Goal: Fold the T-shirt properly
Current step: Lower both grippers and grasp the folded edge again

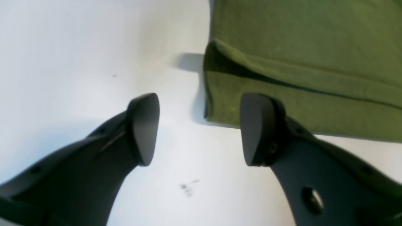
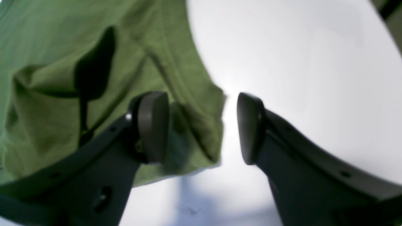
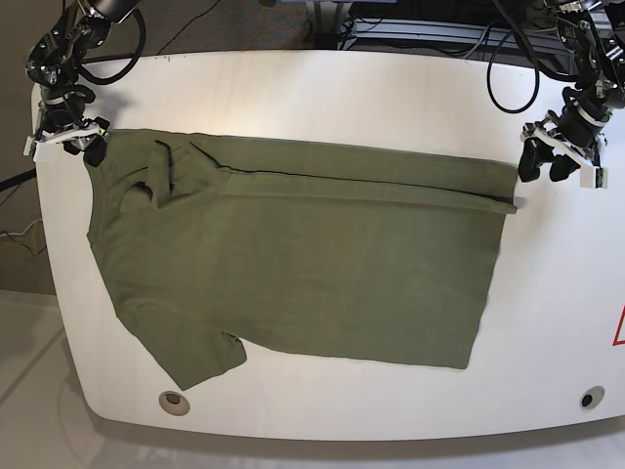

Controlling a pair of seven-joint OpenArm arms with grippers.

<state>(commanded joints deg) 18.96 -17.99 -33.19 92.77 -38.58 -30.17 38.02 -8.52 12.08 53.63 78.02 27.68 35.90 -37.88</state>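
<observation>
The T-shirt (image 3: pixel 303 269) lies spread flat across the middle of the white worktop (image 3: pixel 547 322), its length running from the left edge toward the right edge. Nearest the front edge, one short sleeve (image 3: pixel 200 357) points toward the front-left corner, close to a round grommet (image 3: pixel 174 402) in the worktop; a second grommet (image 3: pixel 587 399) sits near the front-right corner. Farther back, the far long side of the shirt has been turned over onto the body, leaving a straight folded band (image 3: pixel 371 186) that runs most of its length, with bunched, creased cloth at its left end. At the far-left corner the right gripper (image 2: pixel 202 127) hovers with its jaws wide apart and empty: one finger is over the green cloth, the other over bare worktop, the shirt's corner edge between them. At the far right the left gripper (image 1: pixel 199 128) is likewise spread wide and holds nothing, set just beside the end of the folded band, one finger overlapping the cloth's corner in the wrist view.
</observation>
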